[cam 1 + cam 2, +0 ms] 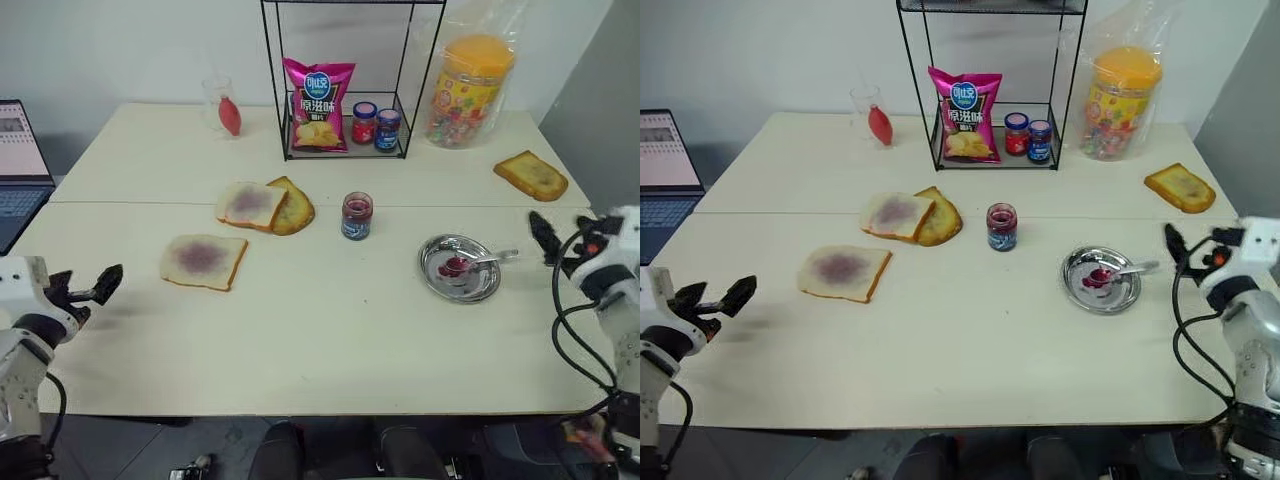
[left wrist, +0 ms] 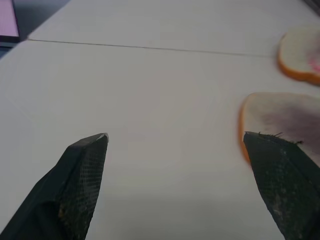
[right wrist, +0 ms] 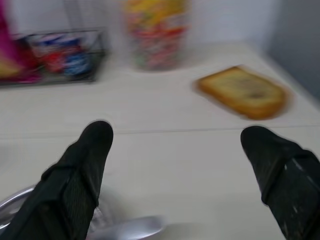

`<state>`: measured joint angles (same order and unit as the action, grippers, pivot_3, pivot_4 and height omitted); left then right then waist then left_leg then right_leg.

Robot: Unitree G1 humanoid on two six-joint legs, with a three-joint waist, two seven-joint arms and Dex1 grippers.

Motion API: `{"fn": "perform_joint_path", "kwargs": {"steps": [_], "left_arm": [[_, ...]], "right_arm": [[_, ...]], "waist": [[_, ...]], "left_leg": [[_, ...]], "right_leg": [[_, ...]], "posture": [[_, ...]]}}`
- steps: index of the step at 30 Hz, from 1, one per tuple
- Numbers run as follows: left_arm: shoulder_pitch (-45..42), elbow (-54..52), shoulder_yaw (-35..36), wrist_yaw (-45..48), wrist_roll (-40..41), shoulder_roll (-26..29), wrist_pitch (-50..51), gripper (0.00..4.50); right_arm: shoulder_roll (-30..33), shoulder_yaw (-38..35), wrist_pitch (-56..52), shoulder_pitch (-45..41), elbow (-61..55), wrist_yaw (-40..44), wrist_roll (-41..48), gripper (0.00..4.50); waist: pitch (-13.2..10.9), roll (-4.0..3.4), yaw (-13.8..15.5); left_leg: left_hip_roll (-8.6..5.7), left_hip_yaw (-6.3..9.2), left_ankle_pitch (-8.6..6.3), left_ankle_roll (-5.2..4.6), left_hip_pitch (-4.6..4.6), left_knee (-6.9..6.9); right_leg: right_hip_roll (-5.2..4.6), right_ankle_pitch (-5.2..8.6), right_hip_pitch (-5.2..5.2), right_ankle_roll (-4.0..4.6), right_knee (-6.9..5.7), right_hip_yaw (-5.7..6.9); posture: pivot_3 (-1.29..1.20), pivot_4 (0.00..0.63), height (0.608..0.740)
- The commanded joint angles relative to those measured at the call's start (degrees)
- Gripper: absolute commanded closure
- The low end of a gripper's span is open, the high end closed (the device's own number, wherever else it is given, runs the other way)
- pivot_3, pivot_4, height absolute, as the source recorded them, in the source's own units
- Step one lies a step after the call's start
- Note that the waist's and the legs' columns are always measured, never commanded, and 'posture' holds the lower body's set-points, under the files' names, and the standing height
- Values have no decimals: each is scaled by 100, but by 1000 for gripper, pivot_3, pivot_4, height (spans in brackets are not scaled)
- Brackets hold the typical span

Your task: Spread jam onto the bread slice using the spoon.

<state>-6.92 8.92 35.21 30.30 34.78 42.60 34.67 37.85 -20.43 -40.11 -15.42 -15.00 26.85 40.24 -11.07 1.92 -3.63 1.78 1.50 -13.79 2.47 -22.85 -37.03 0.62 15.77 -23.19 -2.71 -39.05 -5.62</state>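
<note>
The bread slice (image 1: 203,260), pale with a purple smear at its centre, lies flat on the table's left half. My left gripper (image 1: 88,289) hovers open and empty beside it at the left table edge; its wrist view has the bread slice (image 2: 285,120) just past one fingertip (image 2: 92,147). A small glass jar of dark jam (image 1: 356,215) stands near the table's middle. The spoon (image 1: 482,260), its bowl red, rests in a round metal dish (image 1: 470,290). My right gripper (image 1: 557,243) is open and empty just right of the dish, level with the spoon's handle (image 3: 135,227).
A white slice overlaps a toasted one (image 1: 266,205) behind the bread. At the back, a wire rack (image 1: 345,150) holds a chip bag and two capped jars. A candy jar (image 1: 468,90), a toast slice (image 1: 530,175), a glass (image 1: 224,105) and a laptop (image 1: 15,165) ring the table.
</note>
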Motion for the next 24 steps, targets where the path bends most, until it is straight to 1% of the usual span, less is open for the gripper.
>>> {"fn": "perform_joint_path", "kwargs": {"steps": [1, 3, 5, 8, 11, 14, 17, 20, 21, 22, 24], "left_arm": [[-636, 351, -537, 98, -104, 59, 247, 0], [-986, 771, -853, 99, -388, 25, 107, 0], [-1204, 1063, -1005, 132, -509, -5, 12, 0], [-1438, 1624, -1453, 303, -857, -81, -183, 0], [-1607, 2062, -1737, 397, -1189, -104, -453, 0], [-1716, 2226, -1791, 608, -1233, -70, -521, 0], [-1724, 2279, -1805, 756, -1259, -67, -574, 527], [-1623, 2156, -1810, 912, -1236, -53, -503, 1125], [-1601, 2124, -1804, 950, -1227, -56, -484, 1229], [-1592, 2110, -1796, 972, -1227, -61, -475, 1503], [-1580, 2108, -1830, 1025, -1256, -81, -479, 1877]], "right_arm": [[243, 884, -855, -412, -879, 1035, 962, 18], [189, 1296, -1043, -699, -965, 1257, 1101, 18], [120, 1505, -1126, -868, -960, 1355, 1174, 18], [28, 2077, -1011, -974, -956, 1640, 896, 18], [-146, 2409, -950, -1040, -990, 1660, 738, 18], [-257, 2551, -861, -1050, -955, 1647, 568, 18], [-292, 2625, -769, -1019, -924, 1658, 387, 0], [-325, 2579, -817, -1027, -947, 1643, 388, 0], [-338, 2565, -841, -1037, -957, 1638, 395, 0], [-348, 2557, -855, -1043, -963, 1637, 396, 0], [-395, 2546, -918, -1105, -988, 1595, 438, 0]], "waist": [[3, 6, 18], [4, 8, 36], [4, 10, 39], [4, 12, 47], [5, 10, 55], [6, 9, 78], [6, 9, 80], [6, 10, 75], [6, 10, 72], [6, 10, 71], [6, 10, 70]], "left_leg": [[1, 6, 1, -1, -2, 1], [4, 12, 1, -2, 0, 1], [3, 10, 1, -1, -5, 0], [-4, 2, -1, 1, -18, 1], [-6, 4, -2, 2, -17, 5], [-6, 9, -2, 2, -15, 6], [-7, 4, -1, 2, -13, -1], [-7, 0, -1, 2, -11, -7], [-7, 1, 0, 2, -11, -7], [-6, 1, 0, 2, -10, -5], [-4, 3, 0, 2, -10, -3]], "right_leg": [[3, -1, 0, 1, 1, 5], [8, -1, 3, 1, 3, 10], [8, -2, 1, 2, 7, 7], [-6, -16, -8, 25, 13, 6], [-9, -15, -10, 25, 11, 11], [-9, -15, -10, 25, 6, 13], [-9, -9, -6, 13, 7, 9], [-10, -8, -4, 9, 7, 7], [-10, -8, -4, 9, 7, 7], [-10, -8, -4, 10, 6, 7], [-8, -10, -5, 14, 6, 8]], "posture": [[0, 150, 740], [0, 150, 740], [0, 150, 740], [0, 150, 740], [0, 150, 740], [0, 150, 740], [0, 150, 740], [0, 150, 740], [0, 150, 740], [0, 150, 740], [0, 150, 740]]}}
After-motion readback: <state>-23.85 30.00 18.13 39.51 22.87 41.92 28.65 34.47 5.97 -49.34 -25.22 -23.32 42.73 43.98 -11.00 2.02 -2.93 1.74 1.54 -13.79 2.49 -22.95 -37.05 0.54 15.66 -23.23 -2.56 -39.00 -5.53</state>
